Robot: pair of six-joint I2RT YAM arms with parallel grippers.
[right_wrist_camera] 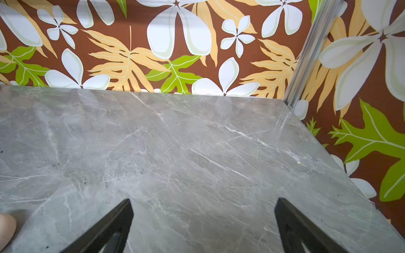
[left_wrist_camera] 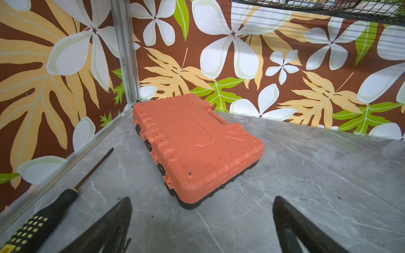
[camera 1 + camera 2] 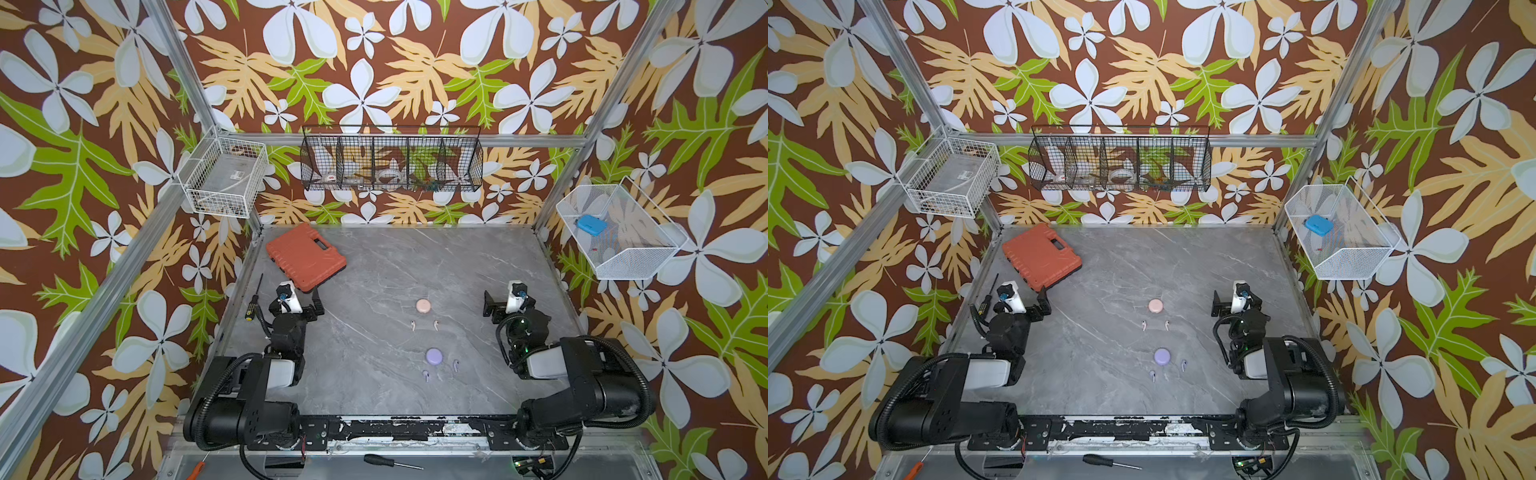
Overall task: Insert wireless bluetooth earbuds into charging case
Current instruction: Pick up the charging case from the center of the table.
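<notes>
In both top views two round charging cases lie shut mid-table: a pale pink case [image 3: 423, 306] [image 3: 1155, 306] and, nearer the front, a lavender case [image 3: 434, 355] [image 3: 1162, 355]. Two pink earbuds [image 3: 413, 325] [image 3: 436, 324] lie just in front of the pink case. Two lavender earbuds [image 3: 426, 376] [image 3: 456, 365] lie by the lavender case. My left gripper [image 3: 314, 307] [image 2: 201, 203] rests at the table's left, open and empty. My right gripper [image 3: 492, 309] [image 1: 202, 203] rests at the right, open over bare table. Both are well apart from the earbuds.
An orange tool case [image 3: 305, 257] [image 2: 197, 149] lies at the back left, just ahead of my left gripper. A black screwdriver [image 3: 253, 305] [image 2: 43, 214] lies along the left edge, another screwdriver [image 3: 386, 461] below the front rail. Wire baskets [image 3: 390, 160] hang on the walls.
</notes>
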